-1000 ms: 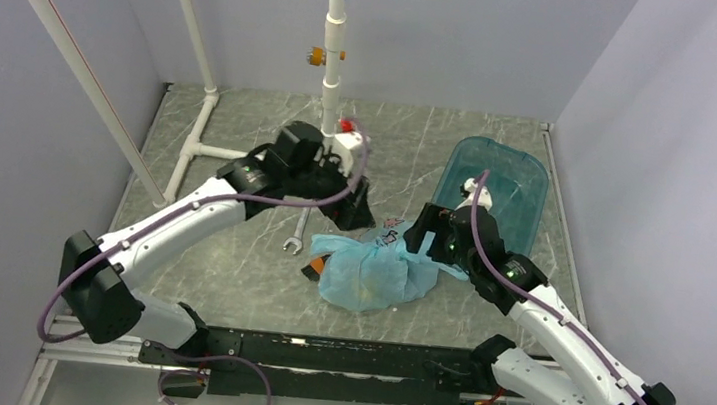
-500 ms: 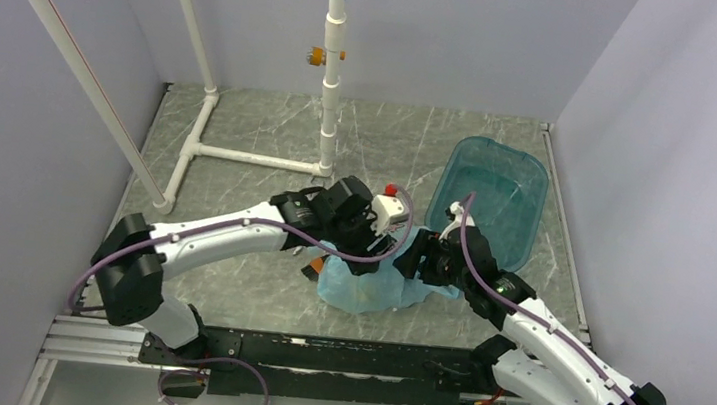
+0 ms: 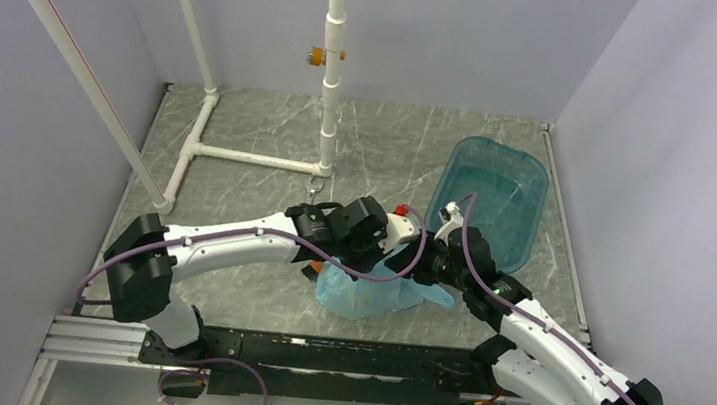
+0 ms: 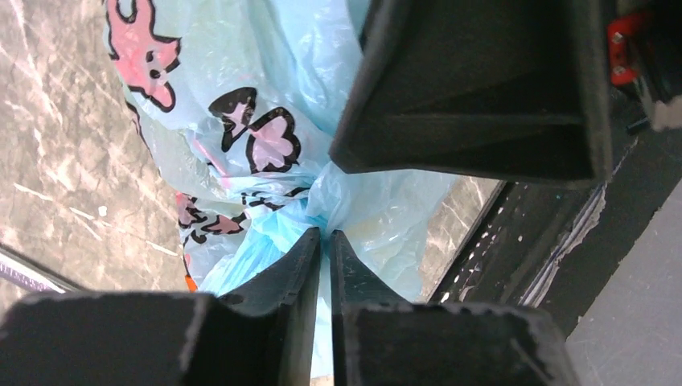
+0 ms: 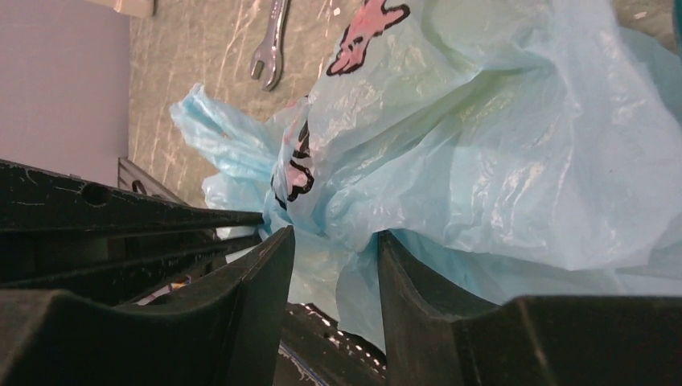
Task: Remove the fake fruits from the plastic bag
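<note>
The plastic bag (image 3: 365,289) lies crumpled on the table in front of both arms, light blue with pink and black prints (image 4: 269,141). My left gripper (image 4: 326,235) is shut, pinching a gathered fold of the bag's upper film. It meets the bag from the left (image 3: 392,251). My right gripper (image 5: 334,233) is at the same bunch from the right (image 3: 425,270). Its jaws stand apart with loose bag film (image 5: 499,145) hanging between them. The fake fruits are hidden inside the bag. A small orange bit (image 4: 189,283) shows at the bag's edge.
A teal tub (image 3: 497,187) stands behind the right arm. A wrench (image 5: 272,48) lies on the marble table beyond the bag. A white pipe frame (image 3: 249,158) occupies the back left. The black base rail (image 3: 339,351) runs along the near edge.
My left arm swung from the back by the pipe down to the bag and closed on a fold. My right gripper moved in on the bag's top and its jaws narrowed.
</note>
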Controlling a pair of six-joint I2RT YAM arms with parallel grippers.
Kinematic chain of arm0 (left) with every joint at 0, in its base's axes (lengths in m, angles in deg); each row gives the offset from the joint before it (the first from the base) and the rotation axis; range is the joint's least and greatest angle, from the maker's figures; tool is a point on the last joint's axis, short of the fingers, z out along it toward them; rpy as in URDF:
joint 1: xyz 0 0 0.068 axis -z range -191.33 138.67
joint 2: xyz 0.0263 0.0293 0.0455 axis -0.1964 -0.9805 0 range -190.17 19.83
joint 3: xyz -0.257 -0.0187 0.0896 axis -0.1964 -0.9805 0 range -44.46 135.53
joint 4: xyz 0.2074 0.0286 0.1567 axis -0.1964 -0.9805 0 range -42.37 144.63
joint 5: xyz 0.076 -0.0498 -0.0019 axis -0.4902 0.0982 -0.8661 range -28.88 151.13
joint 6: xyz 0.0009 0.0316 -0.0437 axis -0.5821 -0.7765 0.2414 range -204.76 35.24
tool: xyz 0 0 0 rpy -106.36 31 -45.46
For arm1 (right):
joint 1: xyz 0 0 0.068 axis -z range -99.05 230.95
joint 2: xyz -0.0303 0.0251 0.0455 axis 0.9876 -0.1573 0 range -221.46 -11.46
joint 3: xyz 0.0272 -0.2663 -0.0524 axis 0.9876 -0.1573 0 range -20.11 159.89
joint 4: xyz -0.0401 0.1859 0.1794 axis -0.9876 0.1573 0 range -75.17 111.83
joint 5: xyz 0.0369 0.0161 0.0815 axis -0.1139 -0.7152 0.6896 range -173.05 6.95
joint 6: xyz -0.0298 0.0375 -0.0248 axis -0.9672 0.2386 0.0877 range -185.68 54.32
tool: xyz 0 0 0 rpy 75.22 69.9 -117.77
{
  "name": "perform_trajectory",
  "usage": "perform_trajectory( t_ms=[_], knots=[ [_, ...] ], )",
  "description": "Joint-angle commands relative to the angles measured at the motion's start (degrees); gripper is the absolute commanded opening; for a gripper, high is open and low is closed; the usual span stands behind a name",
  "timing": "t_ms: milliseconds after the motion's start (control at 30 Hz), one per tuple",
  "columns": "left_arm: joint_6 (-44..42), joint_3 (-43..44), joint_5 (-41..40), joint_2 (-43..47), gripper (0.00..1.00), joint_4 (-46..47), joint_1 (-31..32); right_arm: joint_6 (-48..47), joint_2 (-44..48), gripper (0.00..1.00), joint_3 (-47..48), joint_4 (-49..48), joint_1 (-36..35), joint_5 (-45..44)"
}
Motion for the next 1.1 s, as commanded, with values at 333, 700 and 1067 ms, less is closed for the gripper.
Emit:
perform_trajectory(
  t_ms=[333,700,1067],
  knots=[
    [-2.0,1.37,-5.67,5.36,0.0,0.66,0.38,-7.98,0.16,0.57,15.48,14.02,-0.02,-10.23],
    [-1.9,0.48,-5.99,7.25,0.0,0.98,0.36,-5.61,-12.33,0.63,17.29,7.76,-3.95,-12.81],
    [-1.86,0.8,-6.47,7.21,0.0,0.67,0.34,2.0,-7.3,0.19,12.74,10.42,-11.14,-32.23]
  ],
)
